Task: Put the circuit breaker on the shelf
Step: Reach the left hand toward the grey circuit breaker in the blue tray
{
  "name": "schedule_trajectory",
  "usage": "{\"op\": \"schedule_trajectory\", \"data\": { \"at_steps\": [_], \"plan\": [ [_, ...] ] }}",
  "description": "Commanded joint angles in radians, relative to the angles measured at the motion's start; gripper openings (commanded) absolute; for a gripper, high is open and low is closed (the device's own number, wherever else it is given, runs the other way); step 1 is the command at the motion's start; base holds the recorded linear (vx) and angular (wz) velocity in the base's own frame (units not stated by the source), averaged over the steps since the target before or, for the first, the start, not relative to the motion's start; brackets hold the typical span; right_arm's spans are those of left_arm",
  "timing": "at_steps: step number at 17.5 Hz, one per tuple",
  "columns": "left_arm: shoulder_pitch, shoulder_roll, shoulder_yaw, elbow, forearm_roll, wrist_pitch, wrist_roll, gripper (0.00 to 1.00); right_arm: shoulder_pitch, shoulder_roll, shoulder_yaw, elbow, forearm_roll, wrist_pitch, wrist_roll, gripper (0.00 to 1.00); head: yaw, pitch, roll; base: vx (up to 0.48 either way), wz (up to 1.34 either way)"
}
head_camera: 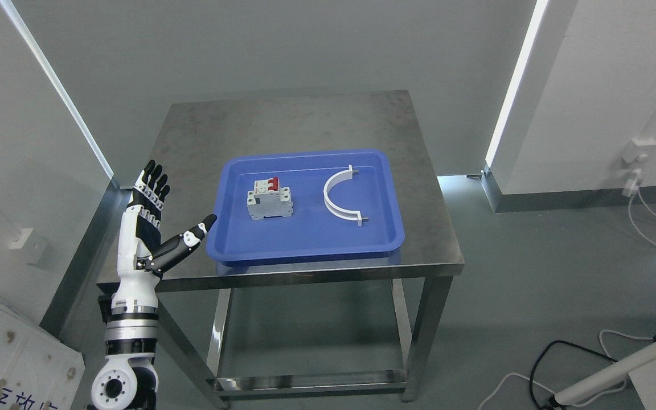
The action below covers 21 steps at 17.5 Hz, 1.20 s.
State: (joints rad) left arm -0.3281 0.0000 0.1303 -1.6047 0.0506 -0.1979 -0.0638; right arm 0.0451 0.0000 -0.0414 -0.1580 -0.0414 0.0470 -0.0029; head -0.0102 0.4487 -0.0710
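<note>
Stainless-steel bench (305, 122); blue plastic tray (305, 239) holding white curved half-ring bracket (336, 196) right, grey circuit breaker (270, 199) with red switches, upright, left. Left robot hand (154, 219) beside tray, fingers spread, empty.

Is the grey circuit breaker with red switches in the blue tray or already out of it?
In. The grey circuit breaker with red switches sits inside the blue plastic tray, left of a white curved bracket, untouched.

Open tray (305, 250); white bracket (340, 196) beside breaker (270, 199).
</note>
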Motion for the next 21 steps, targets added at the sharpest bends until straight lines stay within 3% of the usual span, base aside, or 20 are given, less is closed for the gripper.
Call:
{"op": "schedule_trajectory", "data": {
  "at_steps": [1, 4, 6, 9, 12, 15, 21],
  "plan": [
    [0.0, 0.017, -0.02, 0.0, -0.002, 0.012, -0.001, 1.0, 0.001, -0.017, 0.0, 0.0, 0.0, 0.001, 0.0, 1.0, 0.0, 0.0, 0.0, 0.0, 0.0],
    [-0.038, 0.017, -0.031, 0.002, -0.014, 0.035, -0.029, 1.0, -0.001, -0.017, 0.0, 0.0, 0.0, 0.001, 0.0, 1.0, 0.0, 0.0, 0.0, 0.018, -0.08],
    [-0.097, 0.017, -0.049, 0.028, -0.101, 0.067, -0.146, 1.0, 0.001, -0.017, 0.0, 0.0, 0.0, 0.001, 0.0, 1.0, 0.0, 0.0, 0.0, 0.039, -0.06],
    [-0.207, 0.07, -0.066, 0.101, -0.265, 0.147, -0.295, 0.99, 0.001, -0.017, 0.0, 0.0, 0.0, 0.001, 0.0, 1.0, 0.0, 0.0, 0.0, 0.039, -0.03],
    [-0.298, 0.152, -0.069, 0.135, -0.375, 0.233, -0.358, 0.96, 0.001, -0.017, 0.0, 0.0, 0.0, 0.001, 0.0, 1.0, 0.0, 0.0, 0.0, 0.047, -0.06],
    [-0.318, 0.179, -0.069, 0.146, -0.475, 0.357, -0.47, 0.96, -0.001, -0.017, 0.0, 0.0, 0.0, 0.001, 0.0, 1.0, 0.0, 0.0, 0.0, 0.047, -0.08],
    [-0.272, 0.245, -0.063, 0.146, -0.495, 0.367, -0.514, 0.96, -0.001, -0.017, 0.0, 0.0, 0.0, 0.001, 0.0, 1.0, 0.0, 0.0, 0.0, 0.038, -0.05]
  ]
}}
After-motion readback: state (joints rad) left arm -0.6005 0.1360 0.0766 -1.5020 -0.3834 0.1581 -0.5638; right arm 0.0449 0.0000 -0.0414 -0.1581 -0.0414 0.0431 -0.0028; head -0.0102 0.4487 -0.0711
